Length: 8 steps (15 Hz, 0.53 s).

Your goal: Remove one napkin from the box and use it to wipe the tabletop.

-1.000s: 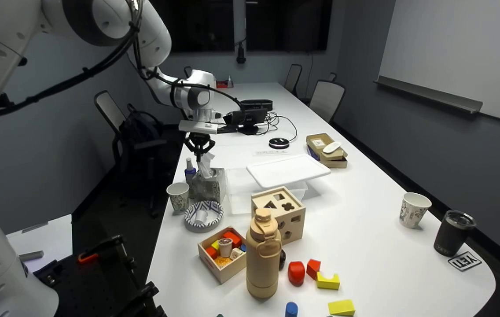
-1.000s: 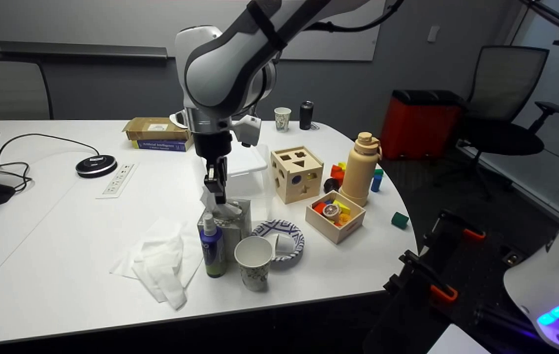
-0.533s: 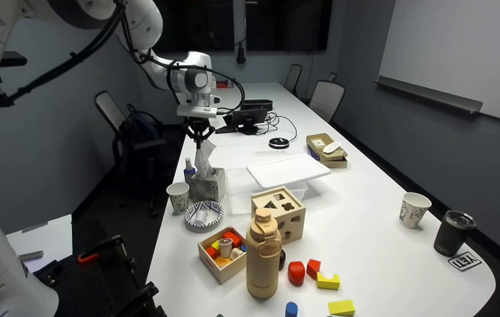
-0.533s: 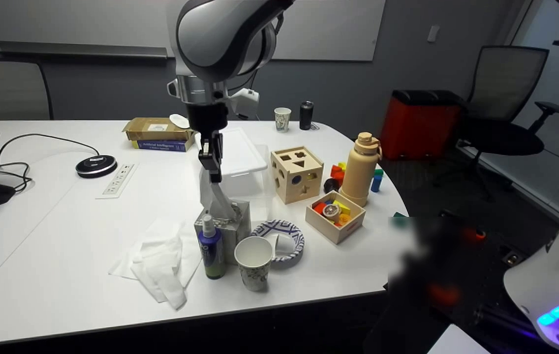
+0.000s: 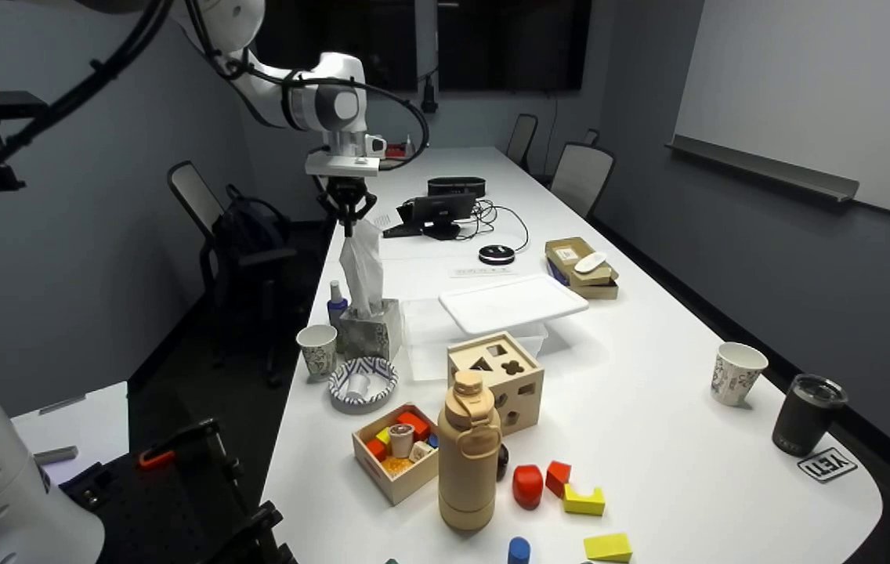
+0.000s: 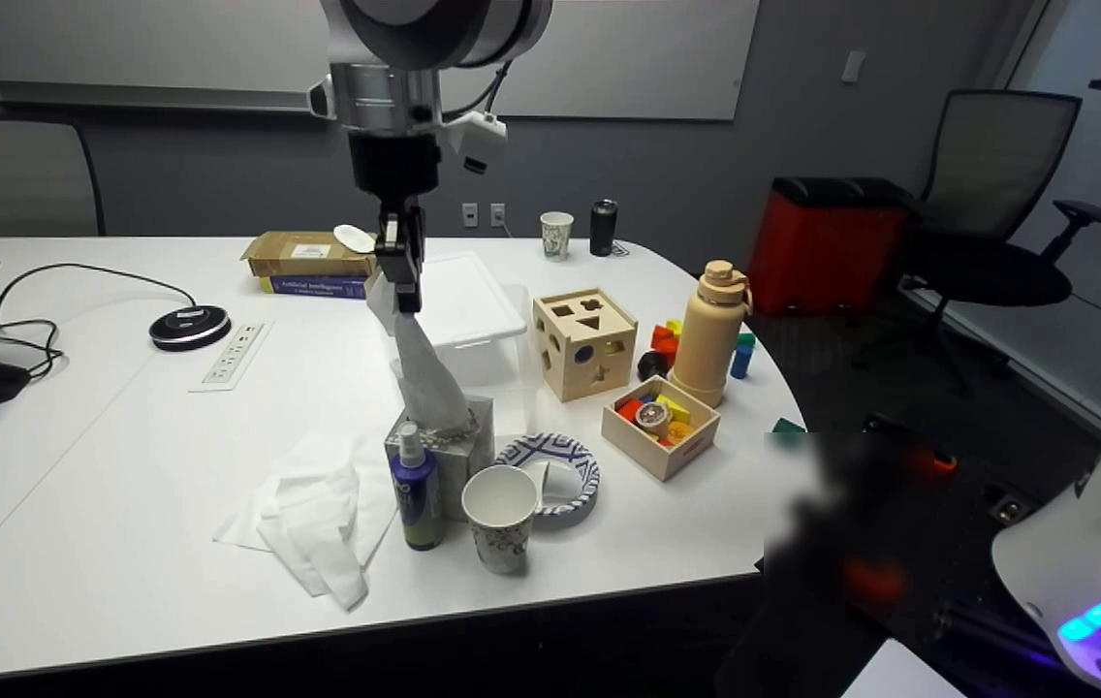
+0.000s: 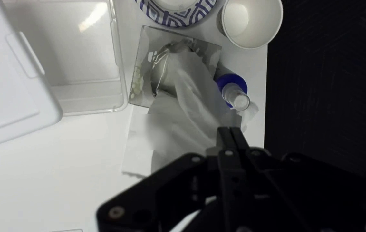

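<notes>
"YETI" reads plainly on the sticker (image 5: pixel 827 464) just beside the tumbler (image 5: pixel 808 415) on the tabletop (image 5: pixel 633 376). In an exterior view the book (image 6: pixel 316 287) has "Artificial Intelligence" on its spine, with a line below that is too small to read, like the label on the carton (image 6: pixel 310 254) above it. The lettering on the spray bottle (image 6: pixel 418 499) cannot be made out.

The arm (image 6: pixel 381 107) is cut off at the top in both exterior views; the lid (image 7: pixel 9 87) and bowl (image 7: pixel 170 19) run out of the wrist view. The green block (image 6: pixel 788 427) is partly lost in a blur. The spray bottle covers part of the box (image 6: pixel 461 470).

The gripper (image 7: pixel 229 130) has its 2 fingers (image 7: pixel 224 138) pressed together, pinching the napkin (image 6: pixel 429 378) by its upper part. The napkin hangs below the fingertips, stretched at a slant down to the box's opening, its lower end out of sight inside. The box stands upright on the tabletop.
</notes>
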Motion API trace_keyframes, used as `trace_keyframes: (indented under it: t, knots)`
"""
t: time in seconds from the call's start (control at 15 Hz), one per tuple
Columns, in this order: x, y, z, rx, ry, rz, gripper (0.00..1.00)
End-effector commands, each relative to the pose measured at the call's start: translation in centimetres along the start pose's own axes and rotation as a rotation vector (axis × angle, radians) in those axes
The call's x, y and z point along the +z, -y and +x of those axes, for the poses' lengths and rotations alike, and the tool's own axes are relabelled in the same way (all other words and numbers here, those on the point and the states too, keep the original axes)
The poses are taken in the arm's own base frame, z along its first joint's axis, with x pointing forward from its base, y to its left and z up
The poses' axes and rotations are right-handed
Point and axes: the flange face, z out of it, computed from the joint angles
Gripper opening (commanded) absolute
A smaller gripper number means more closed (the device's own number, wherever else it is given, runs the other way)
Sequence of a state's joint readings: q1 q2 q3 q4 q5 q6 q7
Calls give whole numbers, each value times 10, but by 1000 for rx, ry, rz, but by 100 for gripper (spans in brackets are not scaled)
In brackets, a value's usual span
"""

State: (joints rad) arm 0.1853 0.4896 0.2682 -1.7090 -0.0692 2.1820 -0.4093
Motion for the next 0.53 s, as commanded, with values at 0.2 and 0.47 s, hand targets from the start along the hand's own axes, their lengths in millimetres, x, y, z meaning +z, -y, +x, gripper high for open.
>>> trace_keyframes:
  t: [0.2, 0.47]
  knots:
    - [-77, 26, -50, -45, -49, 7, 0]
    - [-107, 17, -99, 50, 6, 28, 0]
